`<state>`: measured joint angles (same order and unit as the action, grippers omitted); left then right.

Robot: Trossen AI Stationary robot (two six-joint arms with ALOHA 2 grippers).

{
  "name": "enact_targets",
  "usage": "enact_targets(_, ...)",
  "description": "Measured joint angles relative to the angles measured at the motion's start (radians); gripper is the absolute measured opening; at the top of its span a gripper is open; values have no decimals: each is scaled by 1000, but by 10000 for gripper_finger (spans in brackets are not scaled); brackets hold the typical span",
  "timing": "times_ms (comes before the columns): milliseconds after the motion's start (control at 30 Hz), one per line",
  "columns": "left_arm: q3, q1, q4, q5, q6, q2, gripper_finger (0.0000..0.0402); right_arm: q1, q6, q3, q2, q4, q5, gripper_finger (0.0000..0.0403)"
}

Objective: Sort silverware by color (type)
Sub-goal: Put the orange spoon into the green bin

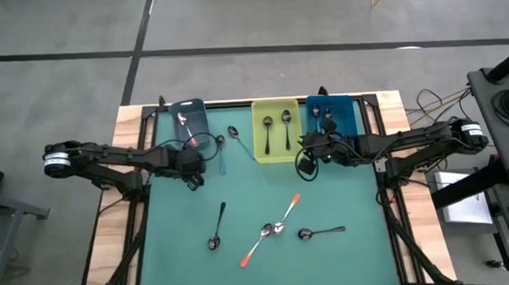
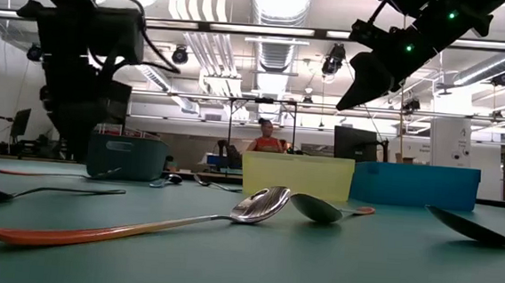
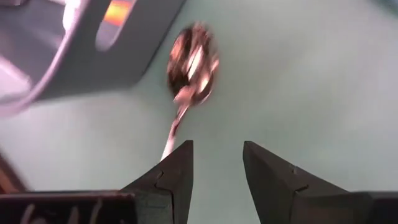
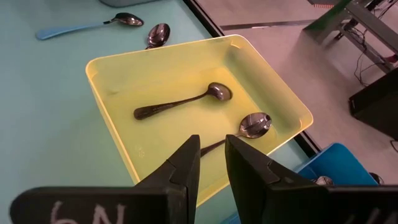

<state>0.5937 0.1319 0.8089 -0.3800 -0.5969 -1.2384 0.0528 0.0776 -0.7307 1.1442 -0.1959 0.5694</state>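
A spoon with a pale handle (image 3: 189,62) lies on the green mat beside the grey bin (image 1: 189,115); it is the pale blue one (image 1: 221,155). My left gripper (image 3: 217,158) hangs open just above its handle end, with nothing between the fingers. My right gripper (image 4: 211,158) hovers over the near wall of the yellow bin (image 4: 112,112), its fingers a narrow gap apart and empty. Two dark-handled spoons (image 4: 180,106) lie in that bin. On the near mat lie two orange spoons (image 1: 260,241) and two black ones (image 1: 218,227).
A blue bin (image 1: 344,112) with spoons stands at the far right, next to the yellow one. A silver spoon (image 1: 236,136) lies between the grey and yellow bins. Bare mat lies between the arms and the near spoons. A person sits in the room behind (image 2: 266,138).
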Motion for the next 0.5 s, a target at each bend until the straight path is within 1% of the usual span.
enact_targets(167,-9,7,100,-45,-134,-17,122,0,-3,0,0,0,0,68)
enact_targets(333,-19,7,100,-69,-206,-35,123,0,-3,1,0,0,0,68)
enact_targets(500,-26,9,104,-81,-230,-68,124,0,-2,3,0,0,0,68)
